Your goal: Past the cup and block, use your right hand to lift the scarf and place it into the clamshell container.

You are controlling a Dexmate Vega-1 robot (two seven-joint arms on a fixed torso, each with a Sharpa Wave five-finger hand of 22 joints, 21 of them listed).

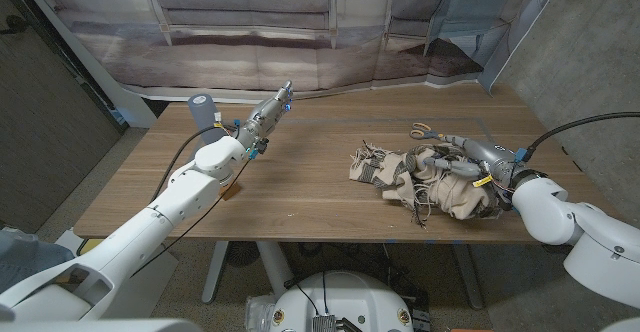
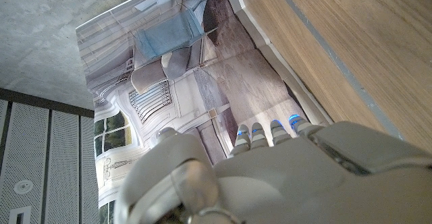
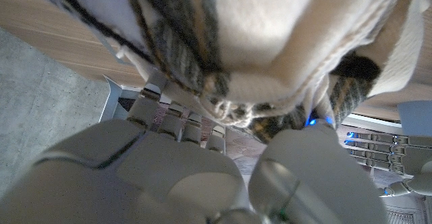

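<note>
We judge that we are at the grasp: our right hand [image 1: 462, 165] is down on the scarf [image 1: 420, 180], and the lift has not begun. The scarf lies crumpled on the wooden table [image 1: 320, 187], spreading out past our right fingertips towards the table's middle. In the right wrist view the fingers [image 3: 177, 126] and thumb are still part open around a fold of the cream and grey cloth [image 3: 270, 55], so we take it as not yet held. Scissors [image 1: 421, 129] lie just beyond the fingers, apart from the cloth.

Next we need to grip the bundle and raise it clear without trailing its loose ends; we cannot see a clamshell container, so we must find it first.

Our left hand [image 1: 268, 115] is raised, fingers straight and together, pointing away from us and holding nothing. A cup [image 1: 203, 108] stands near that hand's wrist, on its outer side.
</note>
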